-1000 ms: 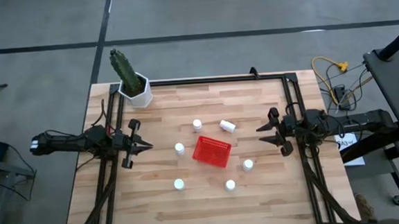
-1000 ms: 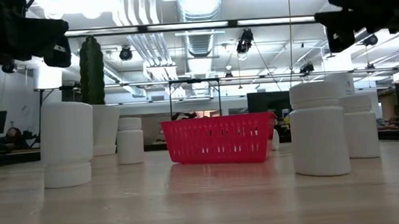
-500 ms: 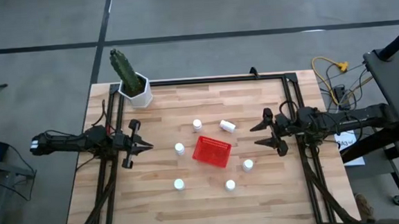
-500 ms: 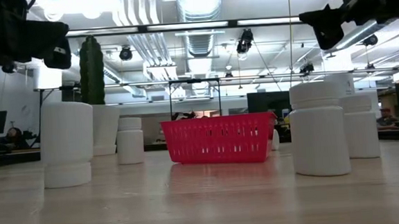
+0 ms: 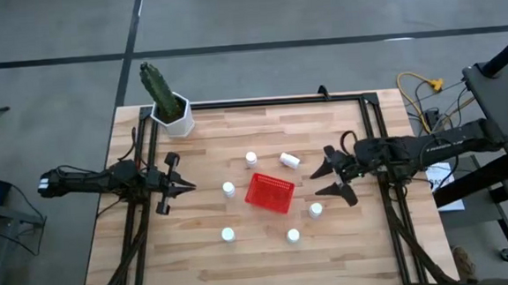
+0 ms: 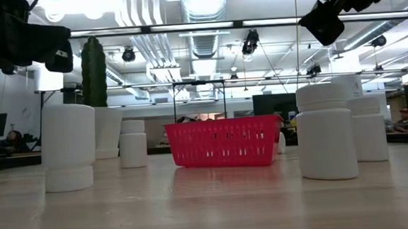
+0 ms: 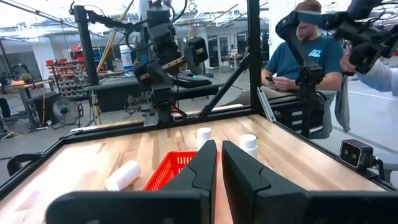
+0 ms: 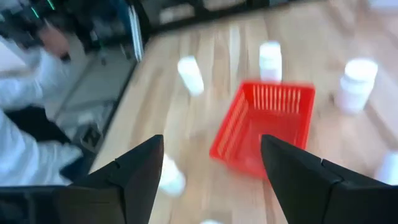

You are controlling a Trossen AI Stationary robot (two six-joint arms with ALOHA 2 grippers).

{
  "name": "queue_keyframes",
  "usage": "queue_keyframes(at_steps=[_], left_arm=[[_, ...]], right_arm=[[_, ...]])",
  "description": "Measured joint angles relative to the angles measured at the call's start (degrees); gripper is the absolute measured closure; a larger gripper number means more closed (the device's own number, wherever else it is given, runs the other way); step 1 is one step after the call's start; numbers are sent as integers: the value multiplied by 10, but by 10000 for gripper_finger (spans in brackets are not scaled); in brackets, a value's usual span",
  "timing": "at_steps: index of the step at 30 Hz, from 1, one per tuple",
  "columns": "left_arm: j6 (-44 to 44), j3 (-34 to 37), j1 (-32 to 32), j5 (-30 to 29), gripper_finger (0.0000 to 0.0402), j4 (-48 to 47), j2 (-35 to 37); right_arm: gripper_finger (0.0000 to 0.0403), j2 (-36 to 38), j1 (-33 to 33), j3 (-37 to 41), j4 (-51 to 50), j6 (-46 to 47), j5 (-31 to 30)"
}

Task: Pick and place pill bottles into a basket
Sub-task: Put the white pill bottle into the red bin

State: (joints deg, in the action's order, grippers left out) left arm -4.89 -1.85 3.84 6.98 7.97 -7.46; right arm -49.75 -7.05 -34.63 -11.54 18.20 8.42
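Hovering released right gripper near red basket, left gripper clenched, bottle labels unreadable.

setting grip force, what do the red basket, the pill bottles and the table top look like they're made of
Basket: likely thin moulded plastic, uniform glossy red, slotted see-through walls.
Pill bottles: probably opaque white plastic, smooth, matte to satin, with separate caps.
Table top: wood, pale planks with visible grain and seams, lightly sheened.

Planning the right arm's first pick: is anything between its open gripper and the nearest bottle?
Nothing visible. The right gripper is open beside the nearest bottle, with bare table between; the basket sits off to the side.
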Motion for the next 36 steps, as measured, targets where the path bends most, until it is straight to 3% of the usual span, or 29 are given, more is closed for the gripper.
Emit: queue_keyframes(at_steps=[13, 23, 27, 36], left_arm=[[0, 0, 0, 0, 391, 1, 0], [0, 0, 0, 0, 391, 0, -4], [0, 0, 0, 0, 391, -1, -4], [0, 0, 0, 0, 391, -6, -3]], right_arm=[[152, -183, -18, -201, -308, 62, -38], [152, -303, -32, -304, -428, 75, -42], [152, -344, -50, -333, -488, 89, -71], [152, -386, -91, -352, -507, 116, -87]])
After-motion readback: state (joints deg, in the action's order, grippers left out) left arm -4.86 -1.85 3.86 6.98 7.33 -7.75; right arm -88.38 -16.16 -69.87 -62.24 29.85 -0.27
